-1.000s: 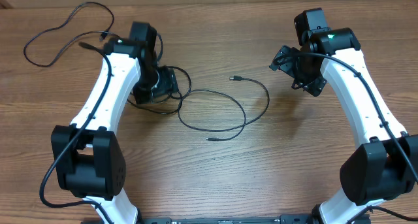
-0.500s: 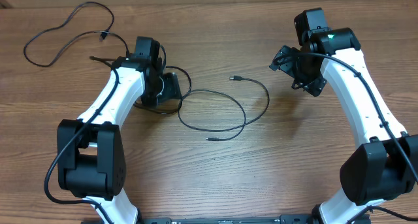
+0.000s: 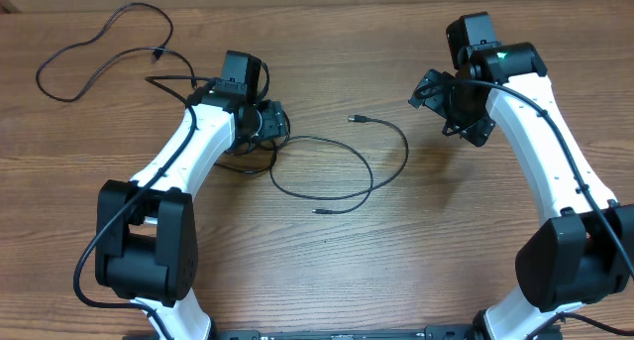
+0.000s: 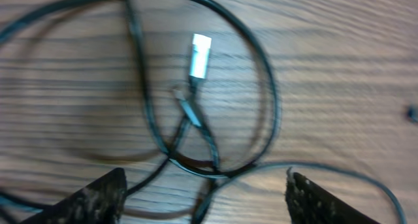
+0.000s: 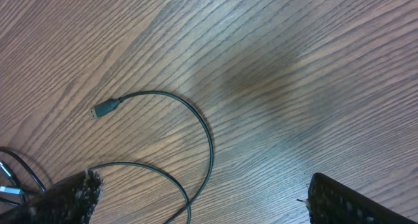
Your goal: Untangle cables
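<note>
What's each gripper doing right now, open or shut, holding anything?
Left gripper: open, empty, over the cables.
Right gripper: open, empty.

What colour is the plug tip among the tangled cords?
Plug tip: silvery white; left wrist view.

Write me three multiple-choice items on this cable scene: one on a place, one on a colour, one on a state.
1. Where in the overhead view does the lone looped cable lie?
A. top left
B. bottom right
C. under the right arm

2. What colour is the plug tip in the left wrist view?
A. red
B. silvery white
C. yellow

3. How is the right gripper?
A. shut on a cable
B. shut, empty
C. open, empty

Key:
1 A, it loops at the frame's top left.
2 B, it shows pale and metallic.
3 C, its fingers stand wide apart, gripping nothing.
</note>
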### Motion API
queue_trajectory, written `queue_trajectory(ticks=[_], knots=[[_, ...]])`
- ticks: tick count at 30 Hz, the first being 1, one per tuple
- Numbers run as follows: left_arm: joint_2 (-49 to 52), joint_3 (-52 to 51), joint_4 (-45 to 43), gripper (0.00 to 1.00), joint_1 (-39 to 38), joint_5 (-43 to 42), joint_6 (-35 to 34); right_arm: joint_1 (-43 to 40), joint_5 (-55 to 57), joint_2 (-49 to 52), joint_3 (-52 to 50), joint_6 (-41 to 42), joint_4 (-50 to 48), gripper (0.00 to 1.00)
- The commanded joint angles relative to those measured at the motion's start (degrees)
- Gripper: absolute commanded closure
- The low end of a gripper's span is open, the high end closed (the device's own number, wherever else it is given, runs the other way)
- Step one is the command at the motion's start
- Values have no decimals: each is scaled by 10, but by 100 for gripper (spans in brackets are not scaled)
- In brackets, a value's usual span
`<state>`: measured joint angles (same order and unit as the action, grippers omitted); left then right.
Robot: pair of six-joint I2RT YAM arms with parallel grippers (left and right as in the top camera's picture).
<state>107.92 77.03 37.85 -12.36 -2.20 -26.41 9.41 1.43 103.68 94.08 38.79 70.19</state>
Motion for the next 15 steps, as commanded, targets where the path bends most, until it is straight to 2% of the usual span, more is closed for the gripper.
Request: queue_trajectory(ticks=[1,7,15], knots=[[-3,-1,-3,19,2,84,-57,-2,-1,0,-1,-3,-1,0],[1,-1,-11,16,0,54,-101,-2,-1,0,-1,-3,-1,0],[45,-1,-19,15,-4,47,-101,-2,-1,0,-1,-3,-1,0]])
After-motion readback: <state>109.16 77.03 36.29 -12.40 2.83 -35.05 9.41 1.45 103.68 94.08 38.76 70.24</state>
